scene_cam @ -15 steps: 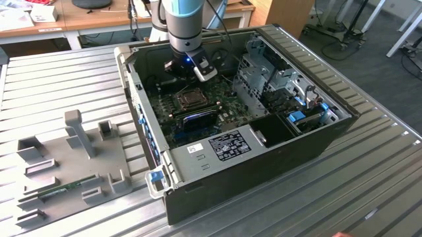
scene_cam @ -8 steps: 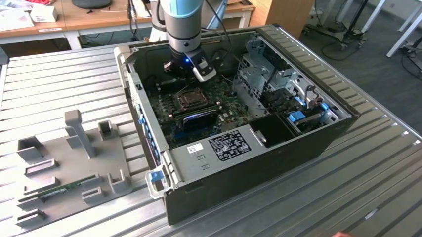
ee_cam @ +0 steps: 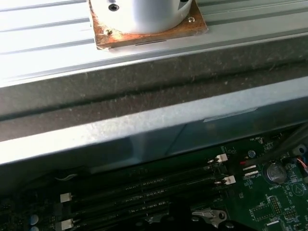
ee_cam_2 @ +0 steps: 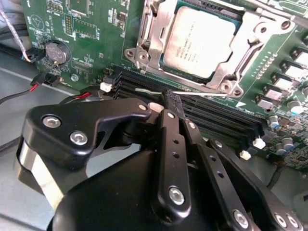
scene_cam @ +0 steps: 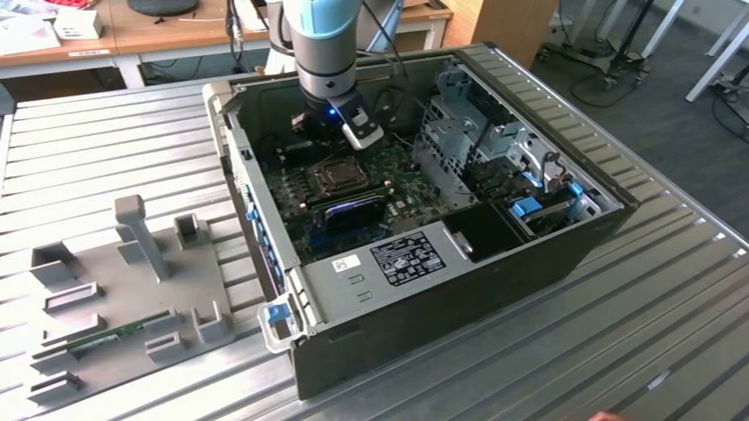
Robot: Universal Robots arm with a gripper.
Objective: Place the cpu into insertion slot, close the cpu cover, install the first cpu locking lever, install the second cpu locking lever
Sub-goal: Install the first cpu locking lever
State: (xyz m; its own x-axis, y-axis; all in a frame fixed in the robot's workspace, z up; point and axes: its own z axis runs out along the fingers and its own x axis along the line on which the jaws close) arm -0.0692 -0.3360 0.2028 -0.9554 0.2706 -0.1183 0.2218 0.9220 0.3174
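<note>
One cpu (ee_cam_2: 201, 41) seated in insertion slot (ee_cam_2: 163, 29), cpu cover (ee_cam_2: 226, 72) down; end effector (ee_cam_2: 172, 103) pressed together near a thin lever (ee_cam_2: 192, 92), levers seemingly unfinished.

A ribbed metal tabletop (scene_cam: 655, 289) of long silvery slats carries everything. An open black computer case (scene_cam: 468, 289) lies on its side directly on the slats, its interior facing up. Just beside the case, toward the exterior view's left, a flat grey fixture plate (scene_cam: 117, 307) with upright grey blocks also rests on the tabletop, a narrow green memory stick (scene_cam: 111, 337) lying on it.
</note>
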